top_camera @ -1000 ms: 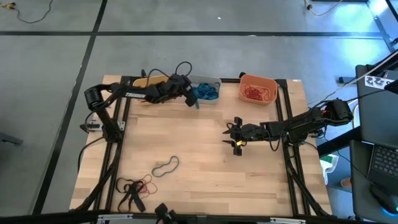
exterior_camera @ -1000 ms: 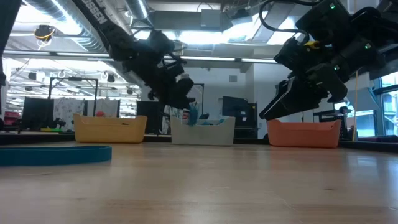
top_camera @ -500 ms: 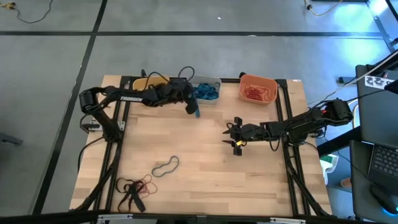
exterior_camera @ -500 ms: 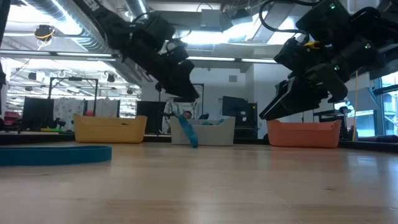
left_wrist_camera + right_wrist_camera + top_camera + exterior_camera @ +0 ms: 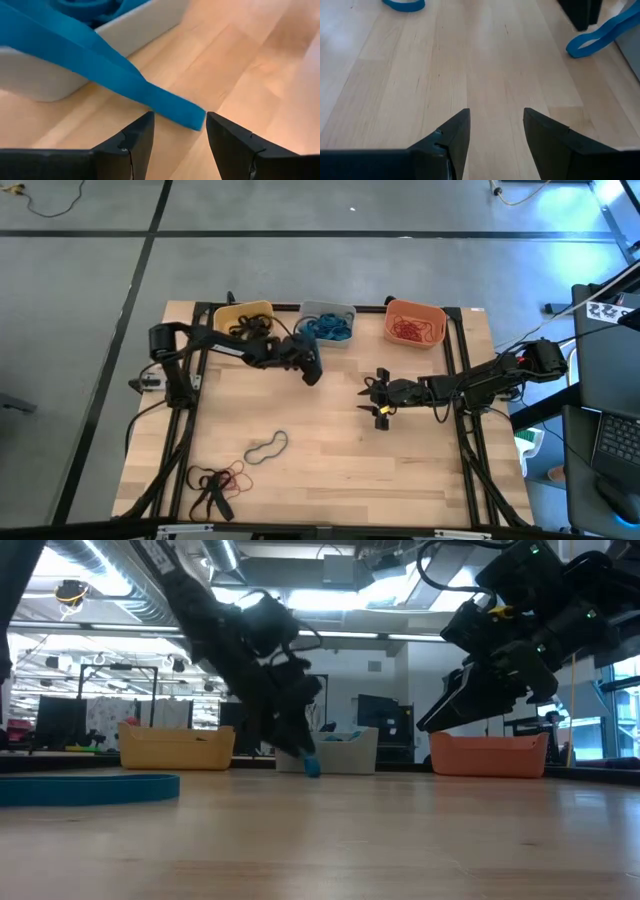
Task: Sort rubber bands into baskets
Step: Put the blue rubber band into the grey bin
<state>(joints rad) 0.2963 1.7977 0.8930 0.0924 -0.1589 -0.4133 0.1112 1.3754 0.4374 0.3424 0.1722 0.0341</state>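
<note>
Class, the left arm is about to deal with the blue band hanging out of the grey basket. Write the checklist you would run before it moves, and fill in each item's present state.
1. Left gripper open and empty: ok, jaws apart with nothing between them.
2. Blue band fully inside the grey basket: not ok, one end trails over the rim onto the table.
3. Band's loose end within the jaws' line: ok, in the left wrist view its tip lies just ahead of the fingers.
4. Right gripper clear of the left arm: ok, it hangs open over mid-table, apart.
5. Loose bands still to sort: not ok, black and red ones lie at the table's near left.
</note>
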